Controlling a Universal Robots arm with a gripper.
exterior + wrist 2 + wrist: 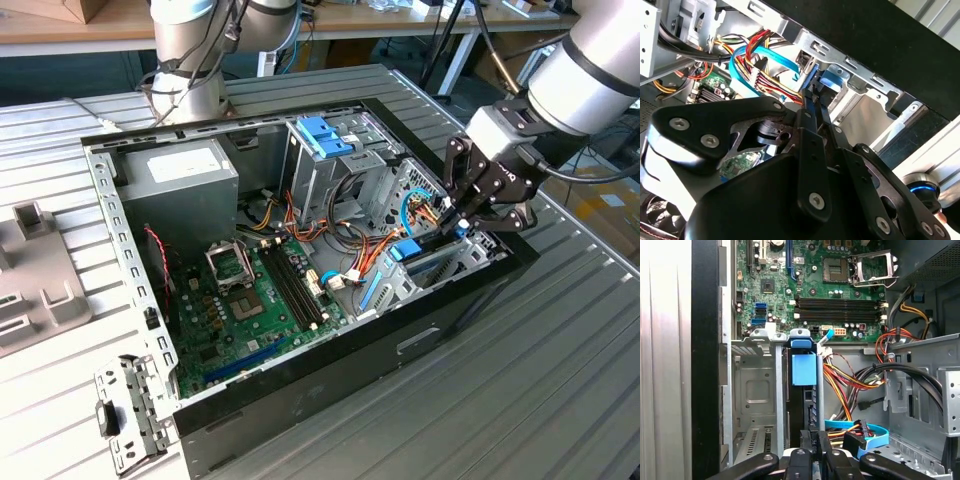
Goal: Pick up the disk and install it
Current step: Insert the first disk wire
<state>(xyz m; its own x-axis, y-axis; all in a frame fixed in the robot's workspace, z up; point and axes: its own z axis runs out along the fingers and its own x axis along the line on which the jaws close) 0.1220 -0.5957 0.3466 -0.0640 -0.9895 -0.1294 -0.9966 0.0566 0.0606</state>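
Observation:
The disk point(803, 369) stands on edge in a metal bay slot at the case's front corner, its light-blue carrier end toward the motherboard and its dark body point(808, 407) running back to my fingers. My gripper point(815, 442) is at the disk's near end with both black fingers pressed together on its edge. In the exterior view the gripper point(460, 225) reaches down into the case on the exterior view's right, over the disk point(425, 262). In the second wrist view the fingertips point(812, 100) meet just short of the blue carrier point(832, 80).
The open computer case point(300, 390) lies on a ribbed metal table. A tall drive cage with a blue bracket point(325, 135) stands behind the bay. Bundled red, yellow and blue cables point(855, 385) run beside the slot. The motherboard point(250, 300) and power supply point(180, 170) fill the rest.

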